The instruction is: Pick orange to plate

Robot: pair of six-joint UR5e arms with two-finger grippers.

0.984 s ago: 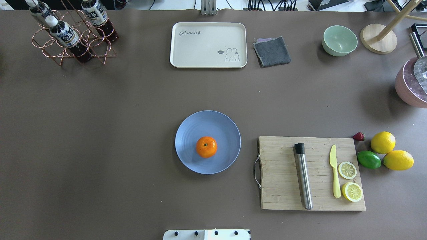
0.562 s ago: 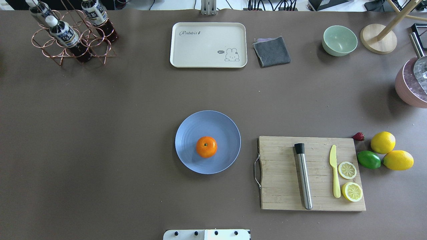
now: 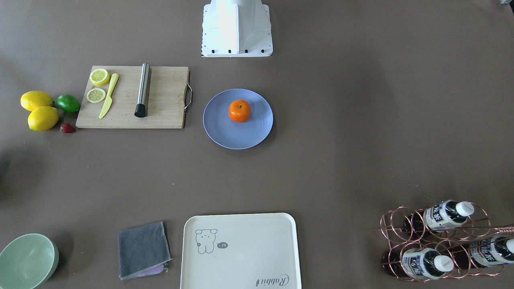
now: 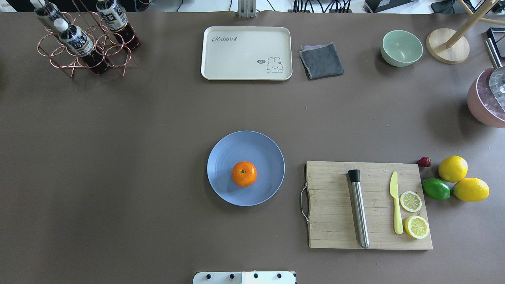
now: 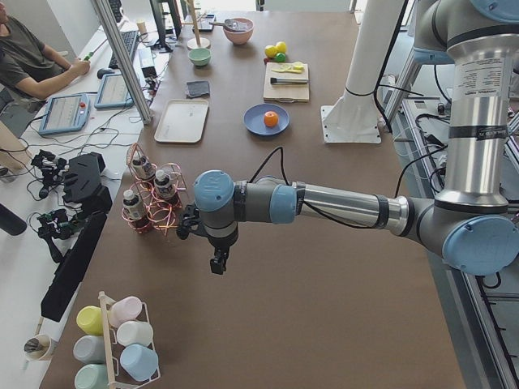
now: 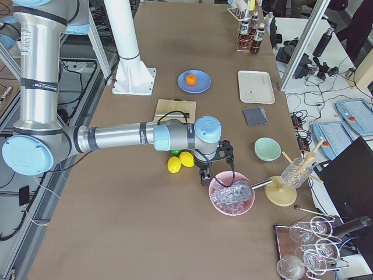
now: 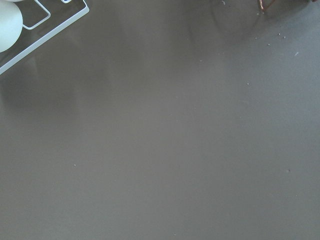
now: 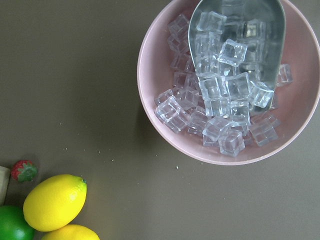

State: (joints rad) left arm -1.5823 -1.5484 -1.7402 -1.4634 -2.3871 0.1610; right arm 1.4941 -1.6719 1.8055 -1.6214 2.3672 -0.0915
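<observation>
The orange (image 4: 244,174) sits on the periwinkle-blue plate (image 4: 252,144), a little toward the robot from the plate's middle, stem dot up; the front-facing view shows the same orange (image 3: 239,110) on the plate (image 3: 237,138). No gripper is near it. My left gripper (image 5: 219,263) hangs over bare table beside the bottle rack, far from the plate, and I cannot tell if it is open. My right gripper (image 6: 205,177) hovers between the lemons and the pink ice bowl, state also unclear.
A wooden cutting board (image 4: 335,221) with a metal muddler, yellow knife and lemon slices lies right of the plate. Two lemons (image 4: 453,168), a lime (image 4: 436,189) and a strawberry lie beyond it. Cream tray (image 4: 246,53), grey cloth, green bowl (image 4: 401,47), pink ice bowl (image 8: 225,80), bottle rack (image 4: 85,39).
</observation>
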